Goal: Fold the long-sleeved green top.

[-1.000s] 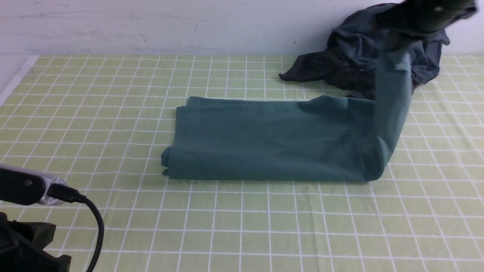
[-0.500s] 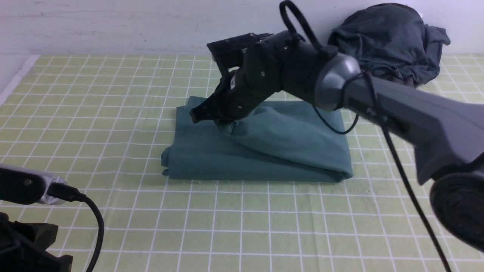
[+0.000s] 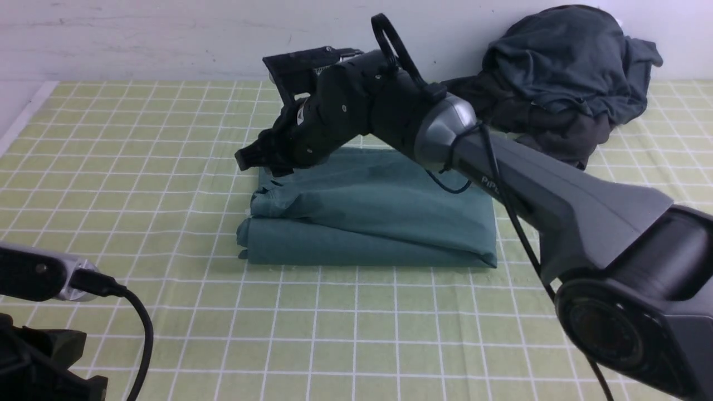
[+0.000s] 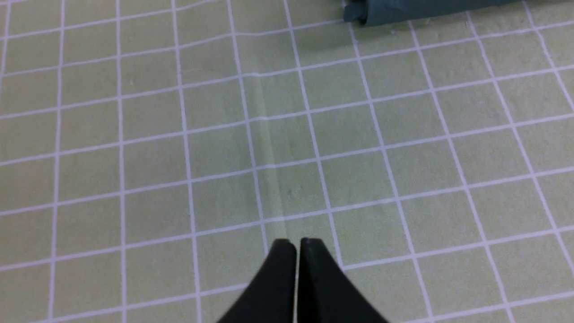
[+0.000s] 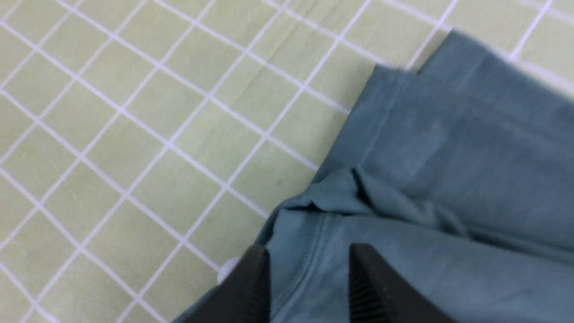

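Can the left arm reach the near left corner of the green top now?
Probably yes. Only bare checked tablecloth lies between the shut left gripper and that corner of the green top. The right gripper sits at the top's far left corner, out of the way.

Green-checked table (image 3: 356,334) under the folded green long-sleeved top (image 3: 379,223) and a charcoal clothes heap (image 3: 562,67).

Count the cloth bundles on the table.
2: the green long-sleeved top, folded in the middle; the charcoal clothes heap at the far right. The heap may hide more garments.
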`<state>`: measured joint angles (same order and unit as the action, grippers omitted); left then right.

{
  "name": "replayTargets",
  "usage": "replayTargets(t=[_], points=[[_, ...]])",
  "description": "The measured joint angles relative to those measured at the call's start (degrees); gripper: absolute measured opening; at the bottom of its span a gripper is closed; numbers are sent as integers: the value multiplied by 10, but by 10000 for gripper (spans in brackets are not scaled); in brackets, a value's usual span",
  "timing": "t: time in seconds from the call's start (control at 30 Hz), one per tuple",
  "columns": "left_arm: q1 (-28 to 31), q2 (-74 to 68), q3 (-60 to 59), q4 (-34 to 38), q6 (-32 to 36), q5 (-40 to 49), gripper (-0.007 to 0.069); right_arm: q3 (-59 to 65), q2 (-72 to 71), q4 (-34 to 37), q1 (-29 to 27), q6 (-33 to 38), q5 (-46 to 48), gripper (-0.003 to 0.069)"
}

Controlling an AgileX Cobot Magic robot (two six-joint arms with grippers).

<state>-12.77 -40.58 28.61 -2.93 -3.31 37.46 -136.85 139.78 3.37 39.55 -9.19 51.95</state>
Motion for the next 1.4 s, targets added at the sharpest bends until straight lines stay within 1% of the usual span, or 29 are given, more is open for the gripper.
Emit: replayTargets(t=[0.03, 0.1, 0.2, 0.27, 0.33, 0.47, 0.57, 0.7, 0.9, 0.97, 1.0, 1.13, 1.3, 1.33, 1.4], points=[[0, 0, 0, 0, 0, 0, -3, -16, -4, -19, 0, 4, 23, 293], [0, 0, 0, 0, 0, 0, -3, -28, -8, -41, 0, 11, 49, 305], [0, 0, 0, 0, 0, 0, -3, -31, -5, -68, 0, 14, 70, 288], [0, 0, 0, 0, 0, 0, -3, -31, 9, -68, 0, 14, 79, 242], [0, 0, 0, 0, 0, -1, -3, -31, 29, -51, 0, 13, 83, 186], [0, 0, 0, 0, 0, -6, -3, -29, 72, 21, 9, 24, 79, 64], [0, 0, 0, 0, 0, -14, -3, -31, 78, 44, 22, 46, 71, 3], [0, 0, 0, 0, 0, -15, -3, -58, 69, 35, 29, 58, 84, -11], [0, 0, 0, 0, 0, -15, -3, -109, 19, -61, 28, 57, 149, -14], [0, 0, 0, 0, 0, -15, -3, -109, 9, -68, 25, 55, 161, -14], [0, 0, 0, 0, 0, -15, -3, -103, -5, -69, 19, 55, 180, -14], [0, 2, 0, 0, 5, -15, -3, -62, -43, -65, 3, 77, 199, -14], [0, 32, 0, -21, 11, -16, -3, 36, -175, -59, -27, 129, 204, -14], [0, 35, 0, -23, 11, -16, -3, 40, -175, -59, -29, 131, 204, -14], [0, 52, 0, -33, 11, -16, -3, 95, -281, -63, -50, 146, 204, -14]])
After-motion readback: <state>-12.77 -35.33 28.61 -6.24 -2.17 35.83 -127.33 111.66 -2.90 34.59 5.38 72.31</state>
